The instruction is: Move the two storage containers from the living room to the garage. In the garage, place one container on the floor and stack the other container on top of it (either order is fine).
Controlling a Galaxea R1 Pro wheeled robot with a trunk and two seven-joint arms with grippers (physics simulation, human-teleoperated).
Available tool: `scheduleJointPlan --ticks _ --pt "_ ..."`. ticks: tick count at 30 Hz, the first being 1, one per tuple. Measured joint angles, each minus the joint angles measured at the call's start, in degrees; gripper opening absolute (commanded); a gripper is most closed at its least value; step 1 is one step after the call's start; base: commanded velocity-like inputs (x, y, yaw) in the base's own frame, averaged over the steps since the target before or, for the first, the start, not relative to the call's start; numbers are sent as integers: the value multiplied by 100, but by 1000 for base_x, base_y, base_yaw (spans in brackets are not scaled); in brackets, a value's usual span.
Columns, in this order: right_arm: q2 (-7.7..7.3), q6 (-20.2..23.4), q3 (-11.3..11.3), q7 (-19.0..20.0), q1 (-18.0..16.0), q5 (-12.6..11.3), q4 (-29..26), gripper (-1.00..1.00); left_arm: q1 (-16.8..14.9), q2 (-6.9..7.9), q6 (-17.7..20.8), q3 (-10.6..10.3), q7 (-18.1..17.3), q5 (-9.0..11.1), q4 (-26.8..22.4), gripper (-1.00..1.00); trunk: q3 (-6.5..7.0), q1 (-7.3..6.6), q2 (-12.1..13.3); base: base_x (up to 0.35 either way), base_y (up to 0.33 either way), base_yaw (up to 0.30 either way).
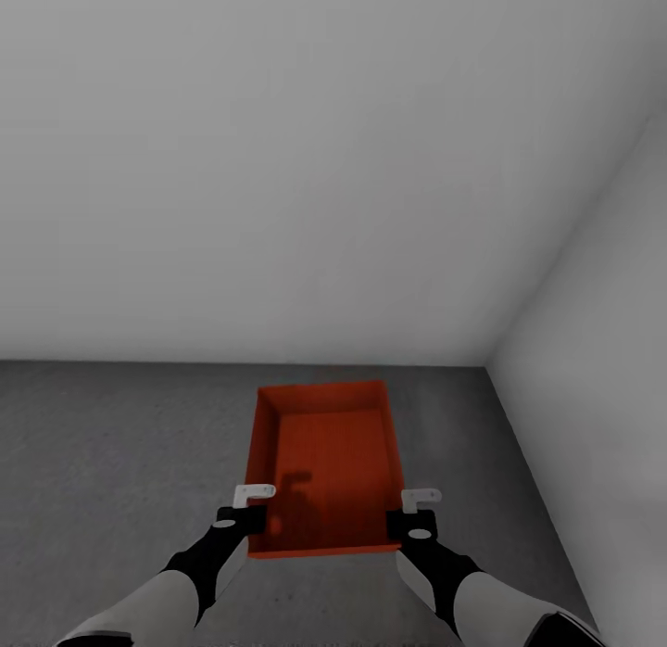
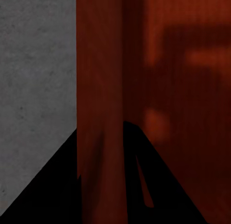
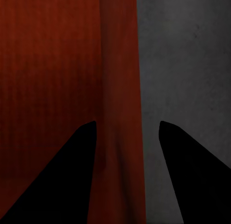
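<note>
One orange-red open-top storage container [image 1: 324, 457] lies lengthwise on the dark grey concrete floor [image 1: 111, 443] of the garage, close to a corner of the white walls. I cannot tell whether it rests on the floor or hangs just above it. My left gripper [image 1: 252, 501] sits at its near left corner, and its dark fingers [image 2: 62, 185] press against the left side wall [image 2: 98, 89]. My right gripper [image 1: 421, 503] straddles the right side wall [image 3: 120, 89] at the near right corner, with a small gap on each side of the wall.
A white wall [image 1: 278, 165] rises just beyond the container, and a second white wall [image 1: 602, 350] runs along the right. Grey concrete stretches away to the left of the container.
</note>
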Motion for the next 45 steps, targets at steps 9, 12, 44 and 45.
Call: scheduleJointPlan --ticks 9,12,44,45 --pt "3 0 -10 -11 -1 29 -7 -100 2 4 -20 0 -11 7 3 -100 -84 0 0 0 0 0" --pt "-4 0 -10 0 -1 28 -7 -100 2 -3 -19 0 0 6 4 -100 -113 0 0 0 0 0" --pt "0 0 -12 -7 -2 36 -8 -100 1 2 -30 -1 -7 16 9 -100 -447 175 -321 0 0 0" --pt "-1 0 -12 -6 -2 34 -8 -100 1 1 -27 0 -5 13 6 -100 -447 176 -323 0 0 0"
